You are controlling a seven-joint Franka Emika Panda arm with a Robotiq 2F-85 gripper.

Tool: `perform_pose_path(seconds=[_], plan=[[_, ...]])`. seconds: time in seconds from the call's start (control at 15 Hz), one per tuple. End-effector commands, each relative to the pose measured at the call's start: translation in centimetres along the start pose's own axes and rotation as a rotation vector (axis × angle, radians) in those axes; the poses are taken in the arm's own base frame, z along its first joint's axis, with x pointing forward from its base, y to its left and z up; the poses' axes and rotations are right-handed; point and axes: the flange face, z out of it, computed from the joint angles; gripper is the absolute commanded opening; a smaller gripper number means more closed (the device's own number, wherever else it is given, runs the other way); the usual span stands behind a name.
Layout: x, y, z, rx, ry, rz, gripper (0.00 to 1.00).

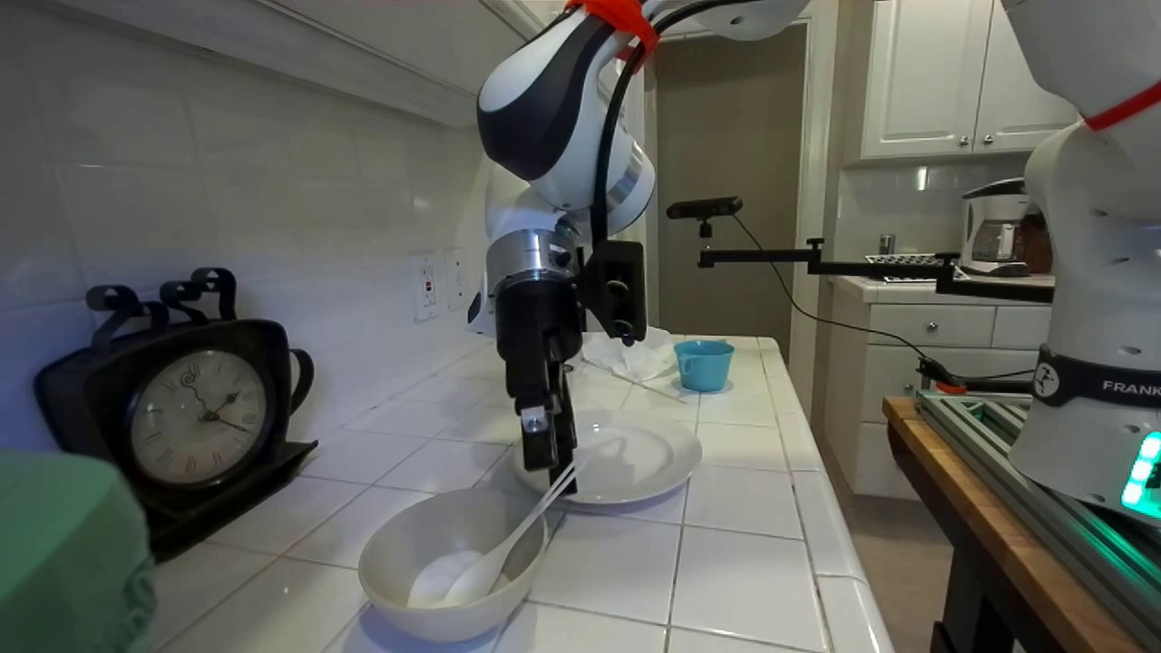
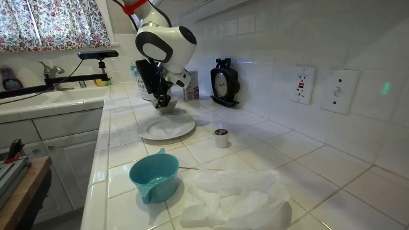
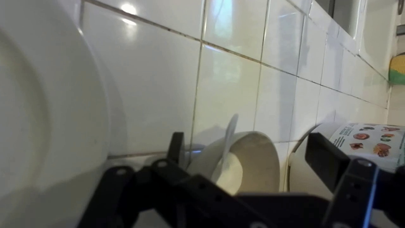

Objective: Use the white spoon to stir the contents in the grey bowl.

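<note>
A white spoon (image 1: 492, 560) and white contents (image 1: 433, 580) sit in the pale grey bowl (image 1: 399, 551), on white tiles (image 1: 617, 580) with darker grout. Just beside the bowl is a white plate (image 1: 658, 453); near the bowl are a white container (image 3: 365, 142) printed with red, orange and green pictures, a black clock (image 1: 181, 408) with a pale face, and the black gripper (image 3: 248, 150). Well apart from the bowl show a turquoise cup (image 2: 167, 190) and a red-and-blue floral curtain (image 2: 72, 25).

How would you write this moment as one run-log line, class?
tool: open, empty; white spoon: ungripped, head in grey bowl; contents: white, in bowl; stirring: not underway
</note>
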Motion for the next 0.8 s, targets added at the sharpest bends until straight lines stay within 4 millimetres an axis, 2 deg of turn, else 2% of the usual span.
perform_pose_path(seconds=[0.0,0.13,0.27,0.33,0.4,0.47,0.53,0.73], plan=[[0.76,0.31,0.00,0.054,-0.002,0.049,0.89],[0.87,0.52,-0.09,0.057,0.005,0.056,0.63],[0.90,0.71,-0.24,0.063,0.010,0.064,0.45],[0.87,0.80,-0.32,0.065,0.011,0.067,0.49],[0.85,0.87,-0.38,0.066,0.013,0.070,0.46],[0.82,0.91,-0.46,0.067,0.013,0.071,0.35],[0.77,0.94,-0.52,0.068,0.014,0.074,0.40],[0.66,1.02,-0.55,0.068,0.012,0.078,0.34]])
